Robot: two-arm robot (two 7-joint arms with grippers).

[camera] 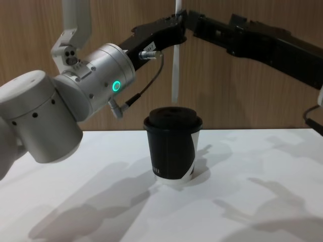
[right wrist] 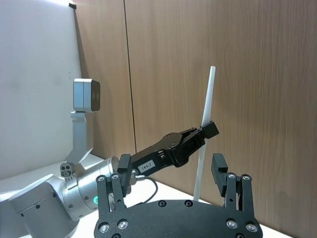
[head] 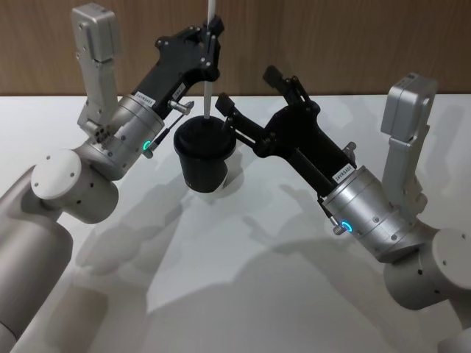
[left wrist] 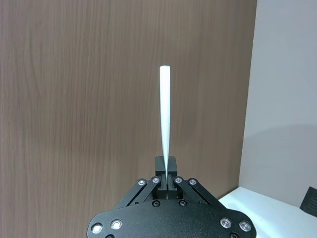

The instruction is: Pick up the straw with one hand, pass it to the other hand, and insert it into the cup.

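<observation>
In the head view the left gripper [head: 214, 28] sits at upper left-centre of the frame, reaching in from the silver joint with its green ring at the left, and its fingers are pinched tight on the straw [head: 209, 88]. The straw hangs upright from that grip, its top running out of the frame's upper edge and its lower end just above the lid of the cup [head: 203, 158]. The chest view, from the side, shows the straw [camera: 175, 75] in the upper middle of the frame with a clear gap between its lower tip and the lid, so it is not yet in the cup [camera: 173, 146], which stands upright at centre on the white table [camera: 252, 201]. In the left wrist view the straw [left wrist: 165, 114] rises straight from between the closed fingers against the wood wall [left wrist: 74, 99]. To the right of the cup in the head view, the right gripper [head: 250, 99] stretches in from the lower right with its fingers spread apart, holding nothing; one finger overlaps the cup's rim in this view, but it is well above the cup and does not touch it.
</observation>
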